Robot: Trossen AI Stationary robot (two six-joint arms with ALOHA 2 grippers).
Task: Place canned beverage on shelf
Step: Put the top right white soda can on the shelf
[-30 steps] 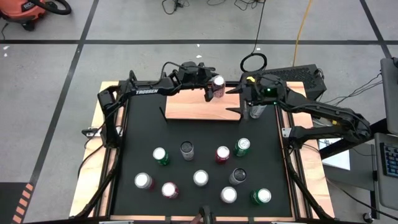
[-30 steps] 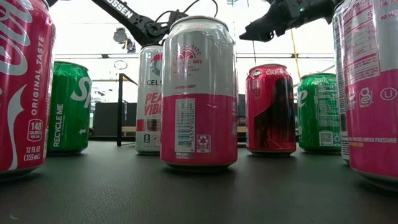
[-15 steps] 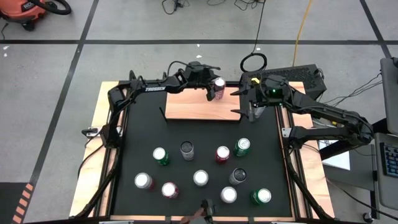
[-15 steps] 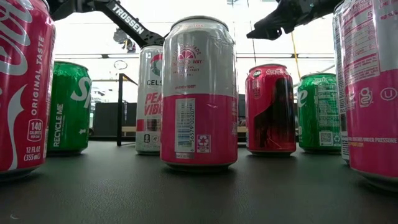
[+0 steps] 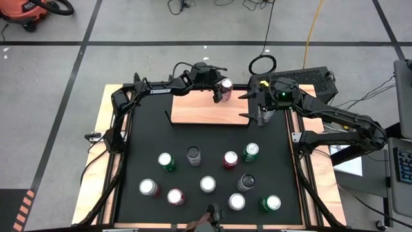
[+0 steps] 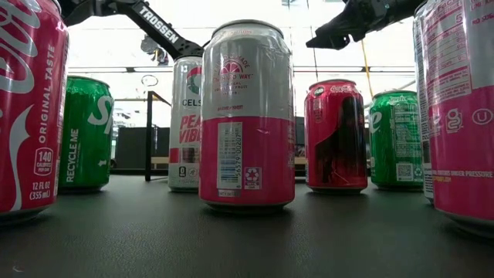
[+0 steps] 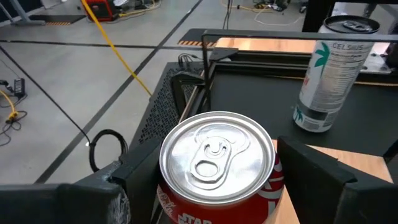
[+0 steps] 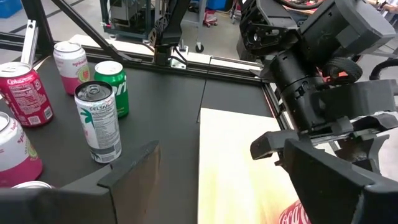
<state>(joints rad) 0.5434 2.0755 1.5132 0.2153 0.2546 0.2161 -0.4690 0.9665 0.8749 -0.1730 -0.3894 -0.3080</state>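
My left gripper (image 5: 221, 91) is shut on a red can (image 7: 217, 155) at the far right corner of the light-brown wooden shelf (image 5: 199, 113). My right gripper (image 8: 217, 186) is open and empty at the shelf's right end (image 5: 256, 109), with its fingers pointing toward the left gripper. A white Celsius can (image 7: 329, 68) stands upright just off the shelf's right end, under my right arm. The red can's lower edge also shows in the right wrist view (image 8: 298, 214). My left gripper pinches the red can's side wall (image 7: 273, 177) just below its rim, one finger on either side. The fingers come from the table's left, slanting down. The can is upright, top up. I cannot tell whether its base is on the shelf.
Several cans stand on the black mat (image 5: 141, 148) nearer the front: green (image 5: 251, 152), red (image 5: 230, 159), white and pink. In the low view a pink and white can (image 6: 247, 116) stands closest. Upright black brackets (image 5: 168, 119) stand at the shelf's ends.
My left arm has reached a little farther toward the table's right edge with the red can, then stayed still. My right gripper has shifted slightly toward the right edge and stays open.
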